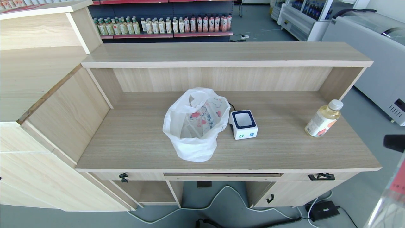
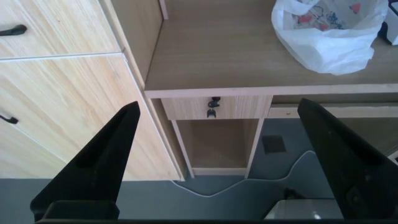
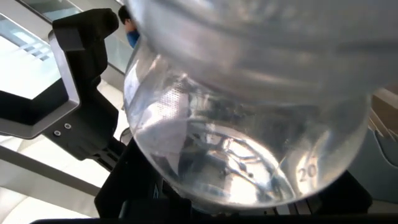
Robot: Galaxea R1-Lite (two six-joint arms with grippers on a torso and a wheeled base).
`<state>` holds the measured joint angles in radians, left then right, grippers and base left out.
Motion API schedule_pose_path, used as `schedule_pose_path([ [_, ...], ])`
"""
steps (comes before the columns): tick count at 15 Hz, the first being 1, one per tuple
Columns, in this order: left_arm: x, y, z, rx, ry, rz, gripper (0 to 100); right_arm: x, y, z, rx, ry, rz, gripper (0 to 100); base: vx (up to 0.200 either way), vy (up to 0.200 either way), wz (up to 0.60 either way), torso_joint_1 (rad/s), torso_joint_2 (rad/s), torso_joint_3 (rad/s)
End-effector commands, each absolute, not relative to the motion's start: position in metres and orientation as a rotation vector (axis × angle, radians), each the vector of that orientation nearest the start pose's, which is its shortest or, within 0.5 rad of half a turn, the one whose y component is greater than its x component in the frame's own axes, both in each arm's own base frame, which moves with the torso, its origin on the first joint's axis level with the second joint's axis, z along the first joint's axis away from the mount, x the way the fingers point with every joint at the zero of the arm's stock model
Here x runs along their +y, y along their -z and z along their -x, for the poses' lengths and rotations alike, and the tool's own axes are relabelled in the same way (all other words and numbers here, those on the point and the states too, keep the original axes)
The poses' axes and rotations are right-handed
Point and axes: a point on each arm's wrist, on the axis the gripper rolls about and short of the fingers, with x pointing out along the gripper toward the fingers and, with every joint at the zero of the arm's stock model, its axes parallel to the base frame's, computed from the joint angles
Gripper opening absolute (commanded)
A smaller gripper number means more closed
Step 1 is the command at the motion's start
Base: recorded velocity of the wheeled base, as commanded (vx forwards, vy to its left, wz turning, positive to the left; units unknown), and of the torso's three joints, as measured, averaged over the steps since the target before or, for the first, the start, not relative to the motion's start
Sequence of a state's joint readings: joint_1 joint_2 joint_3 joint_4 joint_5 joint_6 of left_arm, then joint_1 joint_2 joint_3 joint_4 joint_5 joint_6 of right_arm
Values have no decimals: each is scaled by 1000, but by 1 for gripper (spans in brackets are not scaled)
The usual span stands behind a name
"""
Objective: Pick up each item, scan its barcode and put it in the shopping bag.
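Between the right fingers [image 3: 78, 87] a clear bottle [image 3: 249, 137] sat clamped, its moulded base pushed up close to my wrist camera so that I looked straight through the plastic. From the head camera I found those fingers out past the right end of the surface [image 1: 142, 136], on the near side, with the bottle's red label showing beside them. My left fingers [image 2: 106, 162] were spread wide apart with nothing between them, hanging out in front of the surface's near edge towards its left end. Framed in the gap between them I saw a small drawer [image 2: 217, 107] with keys [image 2: 212, 108] dangling from its lock and an open cubby beneath it. Farther on than the left fingers, up on the surface, the white shopping bag [image 1: 195, 125] stood with its mouth open. Red and blue print showed there, though I could not tell whether it belonged to the bag or to something inside it. Just beside the bag, on the side nearer the right fingers, lay the scanner [image 1: 243, 124], its window facing up. A yellow drink bottle [image 1: 323, 119] with a white cap stood upright near the right end of the surface. It was well apart from the scanner and closer to the right fingers than anything else up there.
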<state>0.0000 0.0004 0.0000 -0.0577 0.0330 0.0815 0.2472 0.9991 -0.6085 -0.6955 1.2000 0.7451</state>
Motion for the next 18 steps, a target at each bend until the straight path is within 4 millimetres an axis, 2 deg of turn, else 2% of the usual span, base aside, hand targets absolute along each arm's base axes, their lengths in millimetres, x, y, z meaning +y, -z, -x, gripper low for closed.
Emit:
schedule_pose_path([
  [1,1,-81,23,-57,-36,-80,100,48,-281,-105,255,-1458,-456,0,0,0,0,0,0,0],
  [4,1,-81,23,-57,-36,-80,100,47,-277,-106,265,-1444,-463,0,0,0,0,0,0,0],
  [7,1,-81,23,-57,-36,-80,100,31,-263,-123,225,-1271,-440,0,0,0,0,0,0,0],
  [9,1,-81,23,-57,-36,-80,100,12,-230,-146,150,-897,-358,0,0,0,0,0,0,0],
  [12,1,-81,23,-57,-36,-80,100,-9,-207,-175,137,-328,-160,0,0,0,0,0,0,0],
  [15,1,-81,23,-57,-38,-80,100,-16,-196,-175,173,-102,47,0,0,0,0,0,0,0],
  [18,1,-81,23,-57,-36,-80,100,-23,-188,-184,229,110,273,0,0,0,0,0,0,0],
])
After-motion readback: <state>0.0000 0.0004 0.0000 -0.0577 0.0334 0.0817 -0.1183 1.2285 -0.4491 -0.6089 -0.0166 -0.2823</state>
